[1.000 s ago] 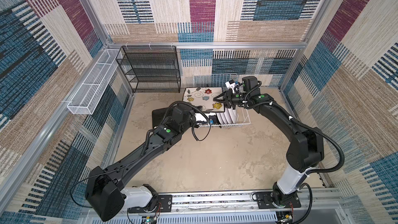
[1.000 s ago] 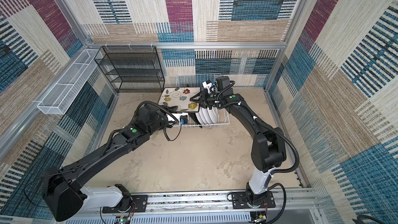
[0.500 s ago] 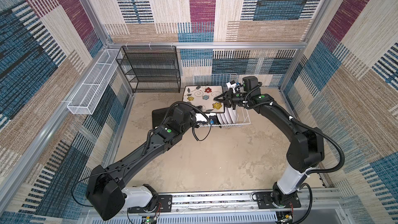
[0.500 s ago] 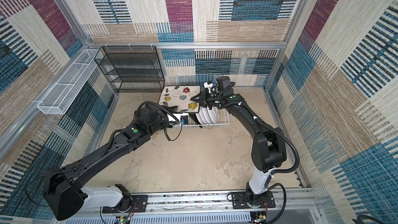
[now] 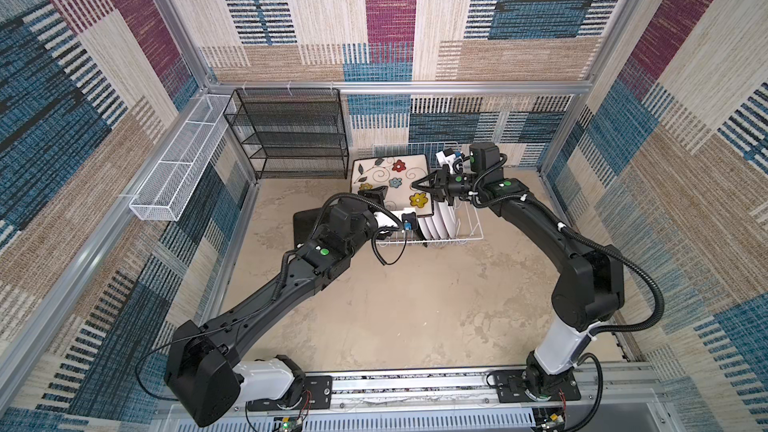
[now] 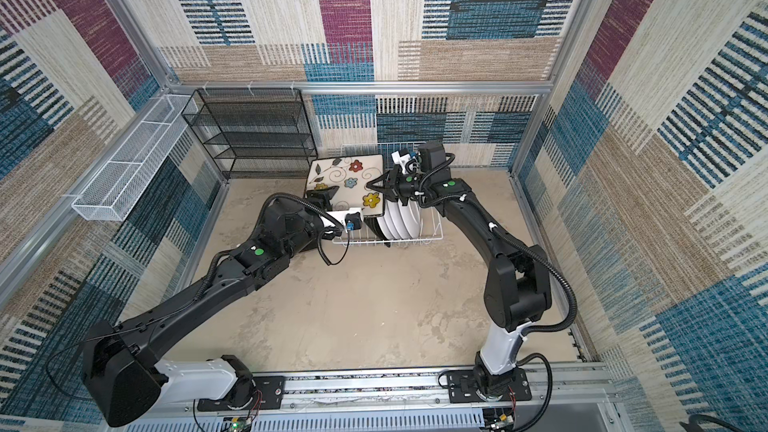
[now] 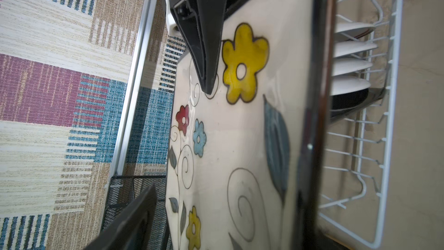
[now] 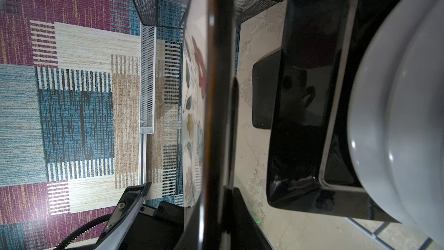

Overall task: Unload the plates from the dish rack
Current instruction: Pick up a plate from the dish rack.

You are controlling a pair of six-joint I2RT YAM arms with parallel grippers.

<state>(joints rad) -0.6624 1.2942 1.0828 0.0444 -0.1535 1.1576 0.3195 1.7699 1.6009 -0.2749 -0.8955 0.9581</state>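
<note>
A square plate (image 5: 395, 178) (image 6: 349, 180) with a cream flowered face hangs tilted above the left end of the white wire dish rack (image 5: 469, 222). My right gripper (image 5: 432, 189) is shut on its right edge; one of its fingers (image 7: 209, 51) lies on the face. My left gripper (image 5: 376, 195) straddles the plate's near-left part, open, and its one visible finger (image 7: 134, 215) stands off the face. Round white-backed plates (image 5: 440, 222) (image 7: 350, 46) stand on edge in the rack, with a black-backed square plate (image 8: 307, 116) beside them.
A flat black square piece (image 5: 305, 226) lies on the table left of the rack. The black mesh shelf unit (image 5: 291, 135) stands at the back. A long white mesh basket (image 5: 178, 172) hangs on the left wall. Walls close in on all sides.
My left gripper's jaws have opened off the square plate. The right gripper stays shut on it, and both arms have hardly moved.
</note>
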